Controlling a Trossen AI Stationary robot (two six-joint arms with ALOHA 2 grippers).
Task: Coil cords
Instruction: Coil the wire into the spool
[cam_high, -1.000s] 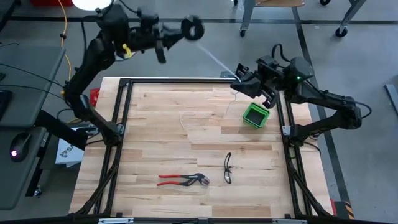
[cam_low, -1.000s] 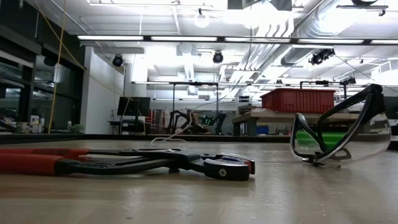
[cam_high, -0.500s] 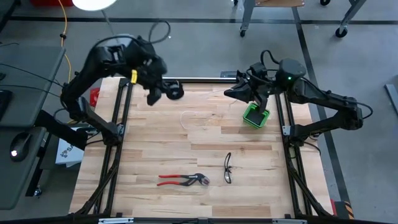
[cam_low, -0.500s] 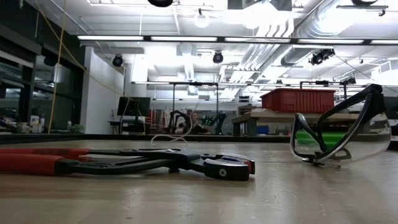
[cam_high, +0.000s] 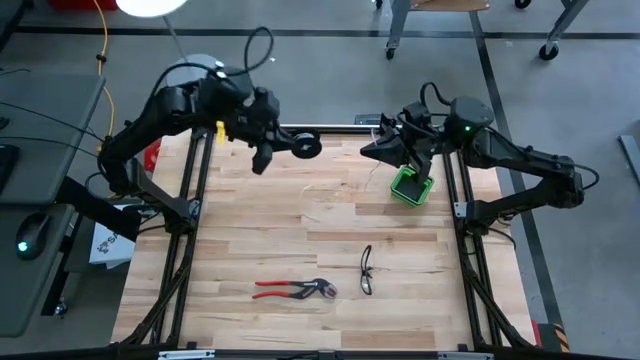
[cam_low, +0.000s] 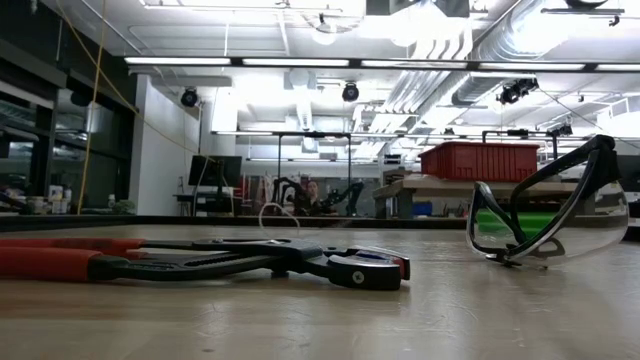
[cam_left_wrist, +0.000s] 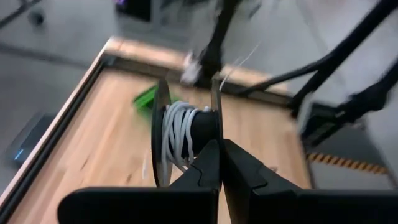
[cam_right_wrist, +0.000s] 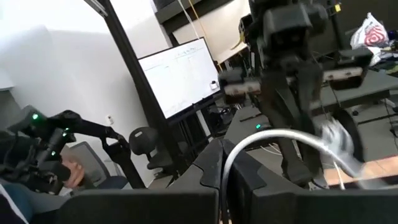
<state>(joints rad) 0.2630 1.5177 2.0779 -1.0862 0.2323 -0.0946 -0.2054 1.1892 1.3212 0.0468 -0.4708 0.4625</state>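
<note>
- Over the far left part of the counter (cam_high: 250, 240), my left jaws (cam_high: 268, 150) are clamped tight on the black spool (cam_high: 305, 146), pinching one of its round flanges.
- In the left wrist view the spool (cam_left_wrist: 186, 134) stands on edge just past my fingertips, several turns of white cord (cam_left_wrist: 177, 137) wrapped around its hub.
- Over the far right edge of the counter, my right jaws (cam_high: 385, 146) are closed on the cord itself; the right wrist view shows the white cord (cam_right_wrist: 273, 140) arching out from between my fingers (cam_right_wrist: 208, 165).
- From the high view a thin stretch of cord (cam_high: 372, 170) hangs down beside my right jaws, and a faint loop of it (cam_high: 318, 186) lies on the wood between my two arms.
- The low view shows that loop (cam_low: 275, 215) as a small white curl far back on the counter.
- The green bin (cam_high: 411, 185) sits just below my right jaws.
- Near the front of the counter lie the red-handled pliers (cam_high: 293, 290) and, just beside them, the safety glasses (cam_high: 366, 269), well apart from both my jaws.
</note>
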